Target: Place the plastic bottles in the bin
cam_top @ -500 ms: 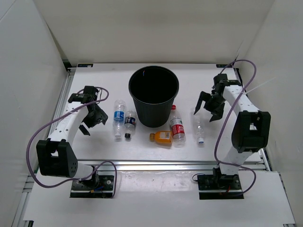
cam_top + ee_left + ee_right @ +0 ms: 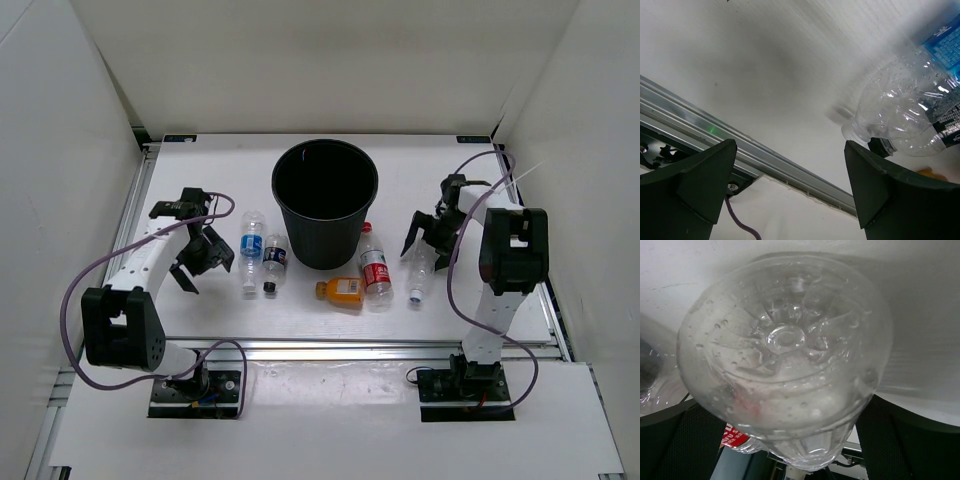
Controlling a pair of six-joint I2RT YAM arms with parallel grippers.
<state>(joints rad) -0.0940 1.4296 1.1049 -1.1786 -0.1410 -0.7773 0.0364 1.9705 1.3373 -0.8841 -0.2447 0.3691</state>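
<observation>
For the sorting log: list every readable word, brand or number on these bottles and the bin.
Nothing can be quoted for certain.
Blue-label bottle: white letters, cropped and blurred.
Dark-label bottle: fine white print, too blurred.
Red-label bottle: white letters, partly hidden.
Bin: no text visible.

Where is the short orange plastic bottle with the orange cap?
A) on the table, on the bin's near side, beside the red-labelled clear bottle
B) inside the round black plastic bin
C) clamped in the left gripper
A: the short orange bottle lies on its side on the white table, on the near side of the round black bin, next to the red-labelled clear bottle.
</observation>
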